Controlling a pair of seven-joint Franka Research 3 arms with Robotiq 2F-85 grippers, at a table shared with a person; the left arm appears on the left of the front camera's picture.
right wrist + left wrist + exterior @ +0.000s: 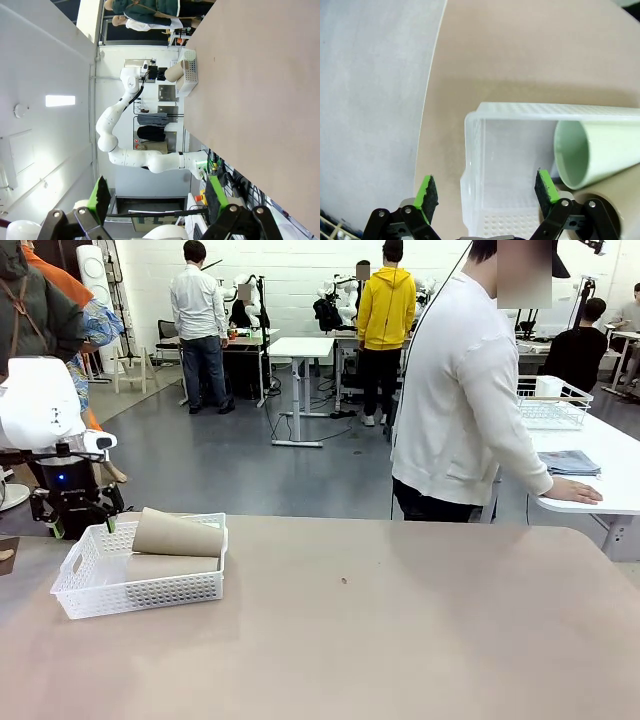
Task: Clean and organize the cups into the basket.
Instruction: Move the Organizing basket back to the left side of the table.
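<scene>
The left gripper point(487, 192) hangs wide open, holding nothing, over the shallow white perforated plastic basket point(475, 150), which holds 2 tan tumblers point(178, 534). The right gripper point(157, 195) is spread wide, holding nothing.

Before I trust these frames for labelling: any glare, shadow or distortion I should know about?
Front view: even light, sharp, with soft shadow beside the basket. Left wrist view: wide-angle bend in the table edge, a tan cup crisp, the open left gripper slightly soft. Right wrist view: rolled sideways, a ceiling light blown out, the open right gripper sharp.
</scene>
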